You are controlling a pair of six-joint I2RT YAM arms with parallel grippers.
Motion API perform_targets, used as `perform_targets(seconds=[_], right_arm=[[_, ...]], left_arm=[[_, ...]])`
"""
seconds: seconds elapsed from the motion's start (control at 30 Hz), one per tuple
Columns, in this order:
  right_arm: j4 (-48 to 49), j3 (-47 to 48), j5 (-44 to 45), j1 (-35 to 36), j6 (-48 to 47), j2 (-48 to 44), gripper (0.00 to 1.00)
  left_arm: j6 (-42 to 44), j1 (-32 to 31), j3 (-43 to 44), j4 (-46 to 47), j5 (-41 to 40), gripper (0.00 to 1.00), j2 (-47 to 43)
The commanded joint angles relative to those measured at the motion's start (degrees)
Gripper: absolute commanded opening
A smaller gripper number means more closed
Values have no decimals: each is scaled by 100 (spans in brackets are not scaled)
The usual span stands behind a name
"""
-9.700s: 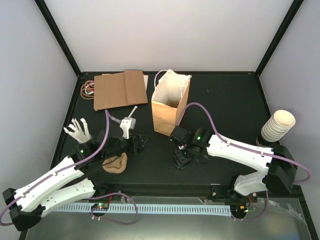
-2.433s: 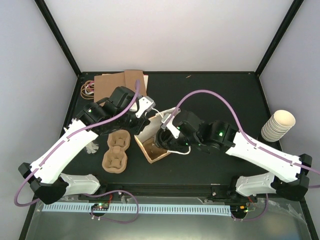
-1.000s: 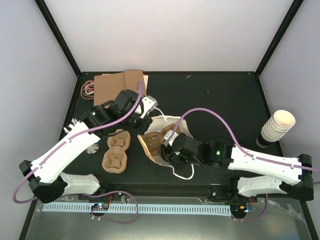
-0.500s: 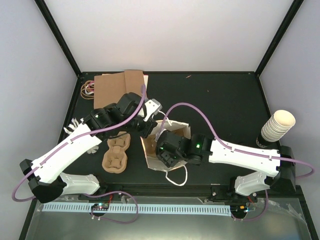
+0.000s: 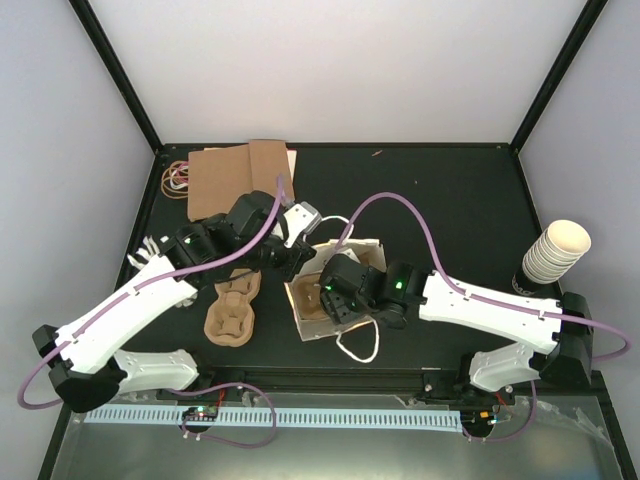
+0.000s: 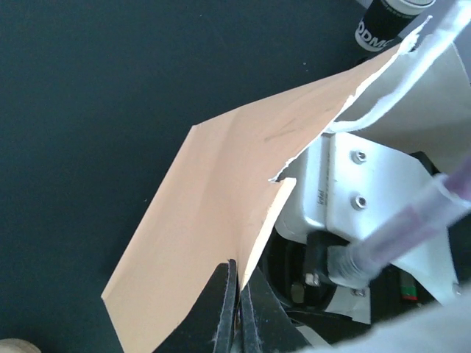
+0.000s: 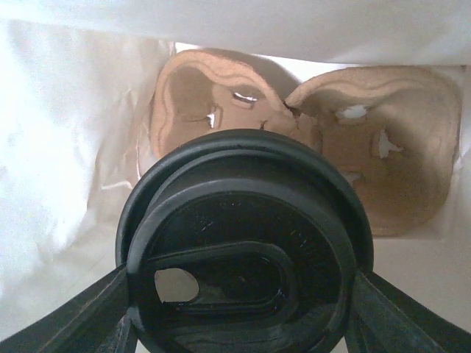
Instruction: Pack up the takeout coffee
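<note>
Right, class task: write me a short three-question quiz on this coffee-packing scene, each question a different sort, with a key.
1. True or false: the left tool is shut on the paper bag's edge.
2. What does the right tool hold? A) black-lidded cup B) cream paper cup C) rubber band
3. Fill in: at the bag's bottom, beyond the cup, lies a moulded pulp ____.
Key: 1 true; 2 A; 3 tray.
</note>
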Motion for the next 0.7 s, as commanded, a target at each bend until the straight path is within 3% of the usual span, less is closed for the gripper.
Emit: perform_targets(seconds=[0.0,0.43,0.67], right_arm=[[178,-132,260,-48,389,60,57],[277,-746,321,-52,-1,335,55],[859,-1159,503,-49,-437,204,53]], left_arm=[[-102,-31,-89,526,316,2,-261],[-145,-26,-195,527,185,2,-298],[-107,-26,-159,561,439,2,-272]])
